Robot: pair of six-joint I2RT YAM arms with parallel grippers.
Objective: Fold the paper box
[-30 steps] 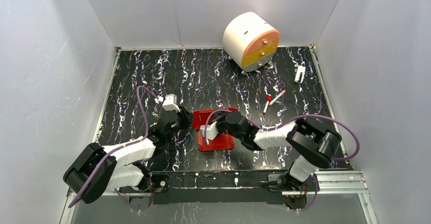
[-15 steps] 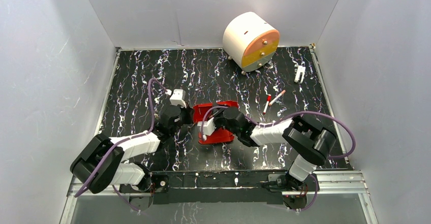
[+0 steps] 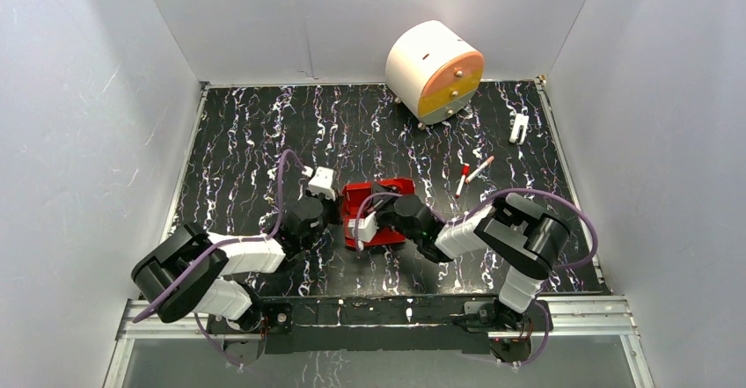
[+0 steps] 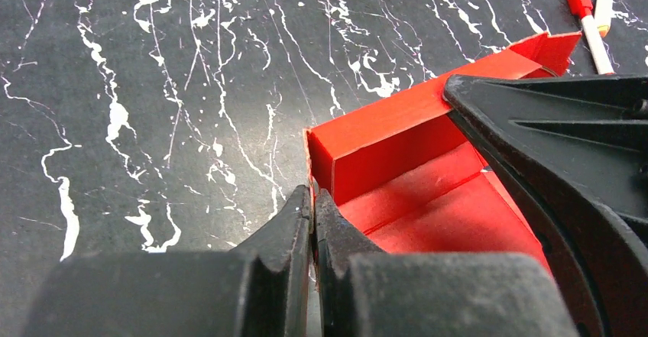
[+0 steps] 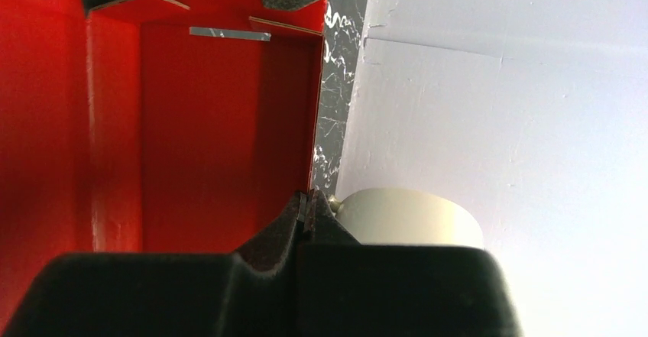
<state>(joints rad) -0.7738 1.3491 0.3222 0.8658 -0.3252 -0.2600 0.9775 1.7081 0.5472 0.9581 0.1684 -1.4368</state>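
The paper box (image 3: 380, 196) is bright red card with raised walls, lying on the black marbled table between both arms. My left gripper (image 3: 340, 217) is at the box's left side. In the left wrist view it (image 4: 312, 196) is shut on the thin edge of the left wall, with the red inside (image 4: 428, 199) open beside it. My right gripper (image 3: 383, 207) reaches in from the right. In the right wrist view it (image 5: 309, 199) is shut on the edge of another red wall (image 5: 214, 123). Its black body (image 4: 565, 146) hides the box's right part.
A large white-and-orange drum (image 3: 434, 71) stands at the back right. Two red-capped white pens (image 3: 463, 179) (image 3: 480, 169) lie to the right of the box, also seen in the left wrist view as a pen (image 4: 590, 17). A small white clip (image 3: 519, 128) sits near the right wall.
My left gripper has moved right to the box and shut on its left wall. The box has stayed in about the same place and shape, and the right gripper has barely moved.
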